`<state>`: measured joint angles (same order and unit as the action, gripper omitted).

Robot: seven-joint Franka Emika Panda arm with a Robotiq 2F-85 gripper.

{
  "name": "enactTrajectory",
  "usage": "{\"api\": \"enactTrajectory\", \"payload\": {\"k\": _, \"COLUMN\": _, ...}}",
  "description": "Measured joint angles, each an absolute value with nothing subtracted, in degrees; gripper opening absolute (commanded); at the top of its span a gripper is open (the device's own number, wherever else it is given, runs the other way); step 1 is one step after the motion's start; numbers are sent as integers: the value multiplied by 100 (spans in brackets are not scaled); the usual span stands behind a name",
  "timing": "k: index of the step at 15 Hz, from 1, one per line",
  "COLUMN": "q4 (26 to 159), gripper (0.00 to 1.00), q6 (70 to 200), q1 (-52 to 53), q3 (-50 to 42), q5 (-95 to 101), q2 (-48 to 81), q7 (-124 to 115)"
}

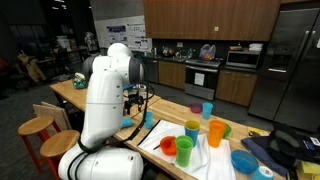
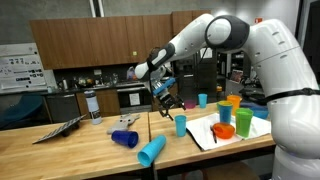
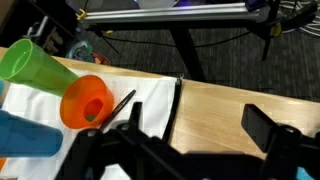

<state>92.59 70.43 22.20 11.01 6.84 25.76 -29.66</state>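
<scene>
Room inventory, kitchen and workshop, subdued lighting: dark brown wooden wall cabinets (image 1: 200, 15); tall stainless-steel refrigerator (image 1: 296, 60); steel built-in oven (image 1: 203, 75) below the cabinets; long light-wood butcher-block desk (image 2: 60, 150); two round wooden stools (image 1: 35, 126) beside it; white printed wall poster (image 2: 20, 70); dark grey carpet floor (image 3: 215, 45).

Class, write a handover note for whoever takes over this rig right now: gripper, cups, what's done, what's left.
Gripper: open, empty, above the table, touching nothing.
Blue cup stands nearest to it.
Orange cup and others stand on the cloth.
Dark cup and light cup lie tipped on the table.
Done: nothing gripped.
Left: every cup, untouched.
</scene>
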Motion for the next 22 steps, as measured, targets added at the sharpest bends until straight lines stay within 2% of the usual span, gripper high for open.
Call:
{"api": "enactTrajectory", "payload": {"k": 5, "q4": 8285, "gripper": 100, "q6": 6122, "q1": 2825, "q3": 1078, "q5": 874, "q2": 3612, "q7": -3283}}
{"api": "enactTrajectory", "payload": {"k": 10, "q4": 7532, "gripper": 100, "q6": 5383, "q1": 3130, "q3": 1015, "q5": 1014, "q2": 3919, "q7": -3368}}
{"api": "enactTrajectory", "payload": {"k": 18, "q4": 7405, "gripper": 100, "q6": 5403, "q1": 3174, "q3": 979, "q5": 1026, "q2": 3988, "q7": -3429}}
{"api": "enactTrajectory", "payload": {"k": 22, "q4": 7360, "gripper": 100, "q6": 5711, "q1": 3465, "q3": 925, "q5": 1161, "q2": 3955, "q7": -4368}}
